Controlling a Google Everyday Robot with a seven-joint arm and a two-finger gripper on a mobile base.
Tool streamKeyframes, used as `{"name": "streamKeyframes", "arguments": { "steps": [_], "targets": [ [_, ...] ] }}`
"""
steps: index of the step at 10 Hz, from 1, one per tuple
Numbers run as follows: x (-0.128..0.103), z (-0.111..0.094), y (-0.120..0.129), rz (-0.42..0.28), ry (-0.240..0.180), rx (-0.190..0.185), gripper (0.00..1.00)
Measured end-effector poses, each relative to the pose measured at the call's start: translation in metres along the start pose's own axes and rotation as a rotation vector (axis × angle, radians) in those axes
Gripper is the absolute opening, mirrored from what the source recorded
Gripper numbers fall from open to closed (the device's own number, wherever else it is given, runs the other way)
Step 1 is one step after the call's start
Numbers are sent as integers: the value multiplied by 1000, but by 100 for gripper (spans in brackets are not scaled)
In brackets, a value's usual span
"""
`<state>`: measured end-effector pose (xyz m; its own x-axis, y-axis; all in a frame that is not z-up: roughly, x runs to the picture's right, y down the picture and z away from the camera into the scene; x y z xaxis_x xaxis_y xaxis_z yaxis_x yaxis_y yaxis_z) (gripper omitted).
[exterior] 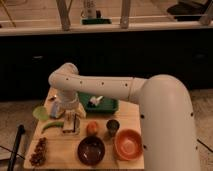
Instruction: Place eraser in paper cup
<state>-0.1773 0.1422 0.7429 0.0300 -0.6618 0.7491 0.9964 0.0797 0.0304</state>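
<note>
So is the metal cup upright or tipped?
Upright: the metal cup stands mouth-up right of the orange fruit. The gripper hangs low left of both.
</note>
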Motion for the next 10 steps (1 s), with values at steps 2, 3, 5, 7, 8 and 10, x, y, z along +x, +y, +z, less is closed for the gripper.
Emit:
{"name": "streamKeyframes", "arguments": {
  "steps": [2, 3, 5, 7, 8, 10],
  "targets": [
    [1, -2, -1, -2, 0, -4, 80],
    [1, -3, -2, -6, 0, -3, 80],
    [1, -7, -3, -12, 6, -4, 80],
    [-1, -10, -5, -18, 11, -3, 80],
    [-3, -12, -6, -17, 13, -2, 80],
    [-5, -15, -7, -10, 17, -1, 80]
  ]
}}
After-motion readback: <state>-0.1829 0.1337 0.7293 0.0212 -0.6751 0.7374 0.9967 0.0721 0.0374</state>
